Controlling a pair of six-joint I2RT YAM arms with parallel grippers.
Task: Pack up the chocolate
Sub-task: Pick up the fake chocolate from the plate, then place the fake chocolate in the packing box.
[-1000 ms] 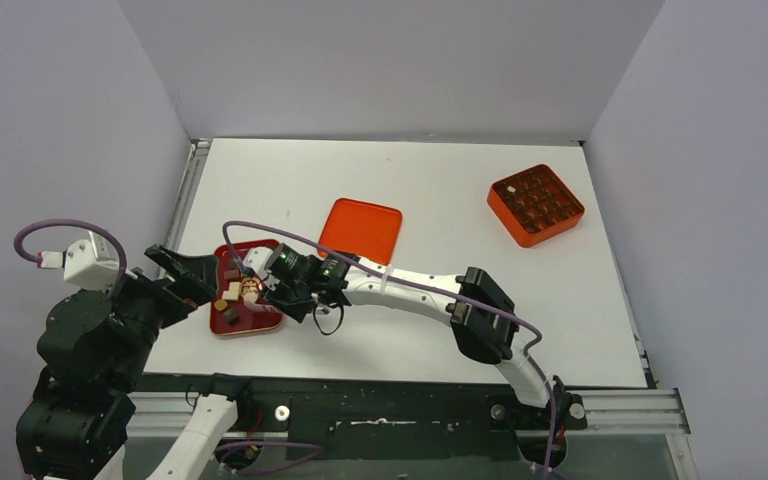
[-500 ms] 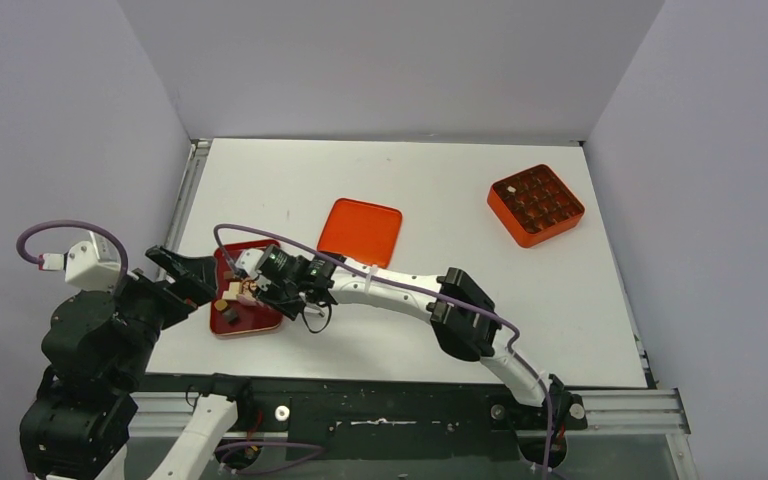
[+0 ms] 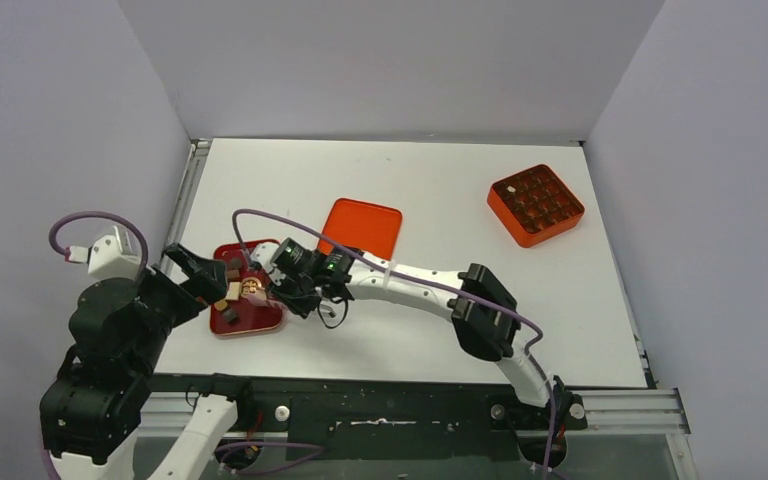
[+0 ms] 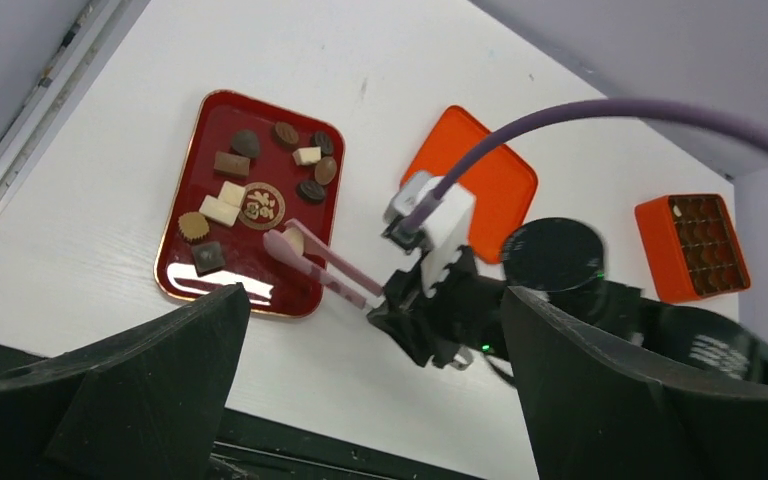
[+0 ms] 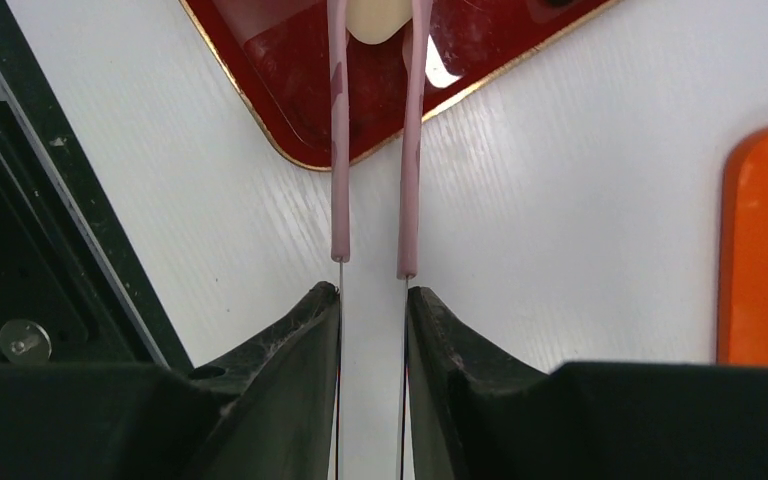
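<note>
The chocolate [image 4: 230, 200] lies as small dark and cream pieces on a red tray [image 4: 222, 120] at the table's near left [image 3: 260, 322]. My right gripper [image 3: 298, 284] is shut on pink tongs [image 5: 339, 150], its jaws pressing both arms. The tong tips pinch a cream piece [image 5: 378, 18] over the tray [image 5: 480, 40]. From the left wrist view the tongs [image 4: 325, 262] reach onto the tray's right side. My left gripper [image 3: 200, 280] hovers open at the tray's left edge, its black fingers [image 4: 140, 390] empty.
A flat orange lid [image 3: 361, 230] lies just behind the right wrist. An orange compartment box [image 3: 535, 204] holding one cream piece stands at the far right. A metal rail [image 3: 185, 200] runs along the table's left edge.
The right jaws have squeezed the tongs narrower around the cream piece. The left arm has lowered slightly.
</note>
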